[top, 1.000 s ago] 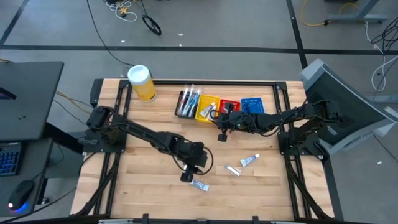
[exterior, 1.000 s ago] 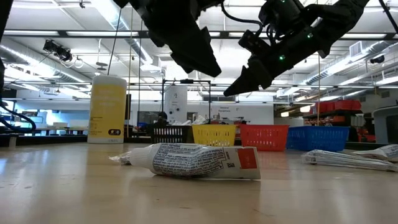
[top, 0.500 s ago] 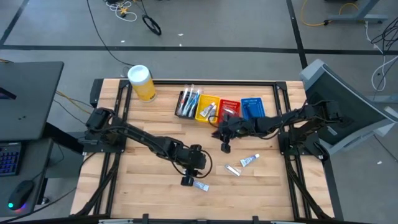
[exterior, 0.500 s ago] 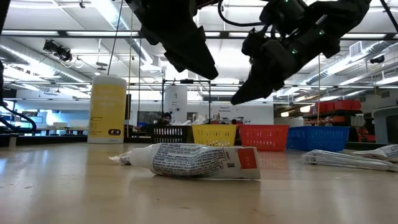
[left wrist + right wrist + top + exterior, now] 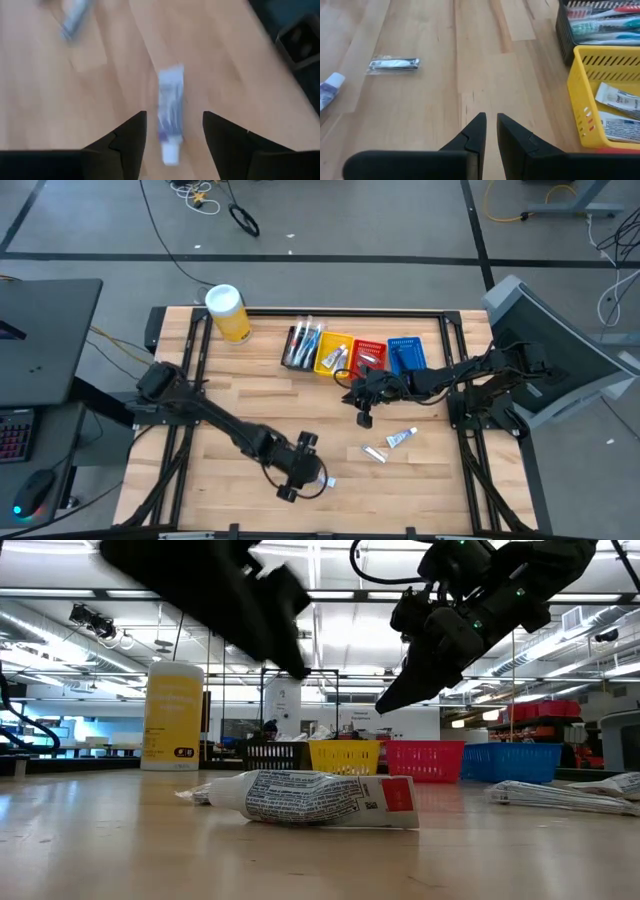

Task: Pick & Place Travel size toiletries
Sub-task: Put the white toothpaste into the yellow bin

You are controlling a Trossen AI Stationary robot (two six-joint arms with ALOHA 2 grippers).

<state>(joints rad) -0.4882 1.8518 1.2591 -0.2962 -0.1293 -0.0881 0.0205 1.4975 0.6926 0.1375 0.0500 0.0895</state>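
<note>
Three small items lay loose on the worktop near its front edge: one white tube (image 5: 322, 479) at the left gripper (image 5: 172, 131), whose fingers stood wide apart over it without touching, one tube (image 5: 402, 438) and one wrapped metal piece (image 5: 374, 453) toward the right. The right gripper (image 5: 362, 418) hovered near the middle, fingers narrow, holding nothing. Four baskets (image 5: 350, 352) lined the back edge.

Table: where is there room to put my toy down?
Lots of bare wood on the table, between the yellow canister and the left arm. It's crowded along the far edge, where the baskets sit, and near the front, where tubes lie by the left gripper and the right gripper.
</note>
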